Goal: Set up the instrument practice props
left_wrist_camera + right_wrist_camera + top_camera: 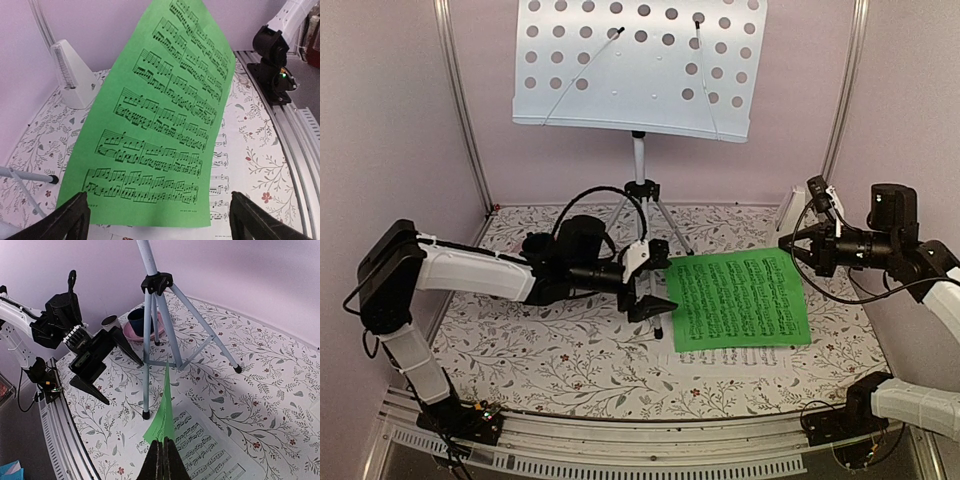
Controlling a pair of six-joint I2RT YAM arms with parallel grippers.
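Note:
The pale grey music stand (640,70) stands at the back on its tripod (155,305). My right gripper (162,456) is shut on one edge of the green sheet (164,415) and holds it lifted, edge-on in the right wrist view. From above, the green sheet (735,300) stretches left from the right gripper (798,248). The white sheet (750,355) lies flat beneath it. My left gripper (658,283) is open and empty at the green sheet's (160,115) free end, its fingers (65,222) either side of it, not touching. The white metronome (70,75) stands beyond, by the wall.
A dark blue cup (137,320) on a pink plate (131,334) and a small white cup (110,321) sit behind the tripod at the left. A tripod foot (50,179) is close to the left gripper. Enclosure walls surround the floral mat (540,350).

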